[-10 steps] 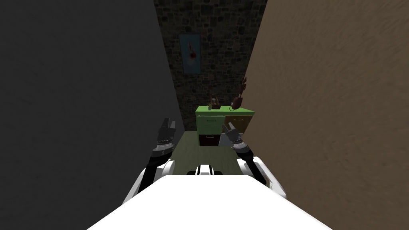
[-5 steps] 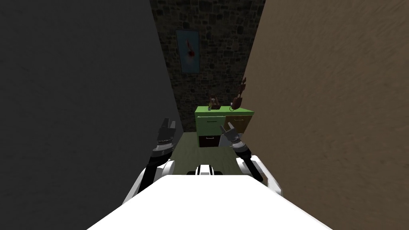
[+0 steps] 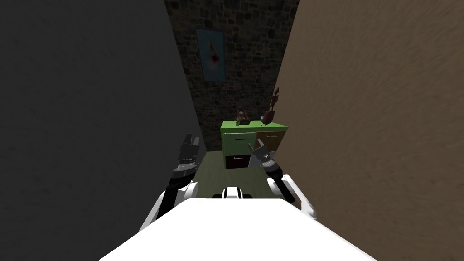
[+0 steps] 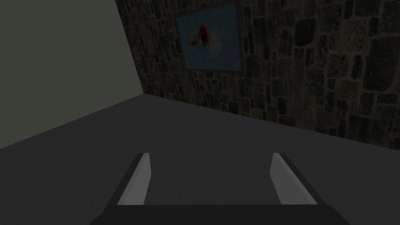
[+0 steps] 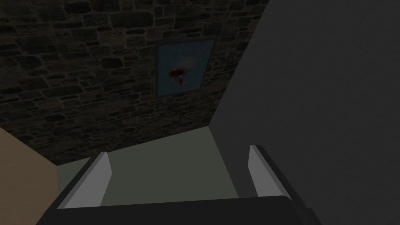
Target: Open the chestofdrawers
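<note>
A narrow corridor seen from the robot's head: a dark grey wall (image 3: pixel 90 113) on the left, a tan wall (image 3: pixel 385 113) on the right, and a stone wall (image 3: pixel 253 45) closing the far end, where a framed picture (image 3: pixel 210 54) hangs. The green-topped chest of drawers (image 3: pixel 252 125) stands on the green floor (image 3: pixel 215 174) at that far end. It is backed against the stone wall, tucked into the corner with the tan wall, and well apart from both grippers. Its front shows a green drawer (image 3: pixel 239 141) at upper left, a brown drawer (image 3: pixel 271 138) at upper right and a dark drawer (image 3: pixel 236 161) beneath the green one. None is visibly pulled out. Dark ornaments (image 3: pixel 243 117) sit along the back edge of its top, one near the middle and one at the right back corner. The left gripper (image 3: pixel 190 138) hangs beside the dark grey wall, its fingers (image 4: pixel 138 179) apart and empty. The right gripper (image 3: pixel 256 144) has shifted a little inward over the last second and points forward in line with the chest's front. Its fingers (image 5: pixel 97 179) are also spread, with nothing between them. The whole view has slid slightly, so the robot itself is moving. This looks like the approach: the right arm is being readied, no handle is reached yet, and the base must first close the gap.
</note>
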{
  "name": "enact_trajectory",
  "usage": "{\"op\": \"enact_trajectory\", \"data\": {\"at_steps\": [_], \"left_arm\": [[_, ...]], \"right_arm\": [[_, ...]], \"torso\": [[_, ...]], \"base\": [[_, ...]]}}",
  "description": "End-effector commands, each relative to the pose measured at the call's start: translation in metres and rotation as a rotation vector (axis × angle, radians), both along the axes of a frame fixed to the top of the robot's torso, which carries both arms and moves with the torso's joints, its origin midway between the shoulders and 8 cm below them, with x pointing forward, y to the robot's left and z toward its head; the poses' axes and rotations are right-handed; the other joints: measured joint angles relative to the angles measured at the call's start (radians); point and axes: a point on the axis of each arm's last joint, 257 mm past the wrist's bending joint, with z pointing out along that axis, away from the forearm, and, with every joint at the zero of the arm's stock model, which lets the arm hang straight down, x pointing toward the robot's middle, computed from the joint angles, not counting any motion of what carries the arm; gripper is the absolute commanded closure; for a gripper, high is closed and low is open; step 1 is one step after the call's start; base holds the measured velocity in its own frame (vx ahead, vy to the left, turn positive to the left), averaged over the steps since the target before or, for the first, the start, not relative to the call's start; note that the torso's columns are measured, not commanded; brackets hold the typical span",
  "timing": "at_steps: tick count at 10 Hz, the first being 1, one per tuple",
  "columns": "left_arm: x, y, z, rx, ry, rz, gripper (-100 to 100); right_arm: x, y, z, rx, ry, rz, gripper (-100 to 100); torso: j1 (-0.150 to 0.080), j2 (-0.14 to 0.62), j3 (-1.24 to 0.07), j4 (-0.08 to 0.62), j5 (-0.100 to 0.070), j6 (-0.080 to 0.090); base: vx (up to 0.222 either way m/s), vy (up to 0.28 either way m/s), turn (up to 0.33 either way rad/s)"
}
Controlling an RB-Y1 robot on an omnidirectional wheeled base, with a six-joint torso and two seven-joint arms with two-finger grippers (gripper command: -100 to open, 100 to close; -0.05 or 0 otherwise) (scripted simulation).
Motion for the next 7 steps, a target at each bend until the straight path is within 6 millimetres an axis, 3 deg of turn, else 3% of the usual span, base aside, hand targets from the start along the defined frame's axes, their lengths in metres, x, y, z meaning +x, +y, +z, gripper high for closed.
{"op": "enact_trajectory", "data": {"at_steps": [1,3,7], "left_arm": [[0.0,0.0,0.0,0.0,0.0,0.0,0],[0.0,0.0,0.0,0.0,0.0,0.0,0],[0.0,0.0,0.0,0.0,0.0,0.0,0]], "right_arm": [[0.006,0.003,-0.012,-0.106,-0.022,-0.051,-100],[0.006,0.003,-0.012,-0.131,-0.036,-0.07,-100],[0.017,0.005,-0.031,-0.289,-0.067,-0.147,-100]], "torso": [[0.0,0.0,0.0,0.0,0.0,0.0],[0.001,-0.001,-0.001,-0.001,0.001,-0.001],[0.002,-0.002,-0.001,-0.001,0.001,0.0]], "base": [[0.086,0.07,-0.151],[0.066,0.061,-0.029],[0.073,0.078,-0.107]]}}
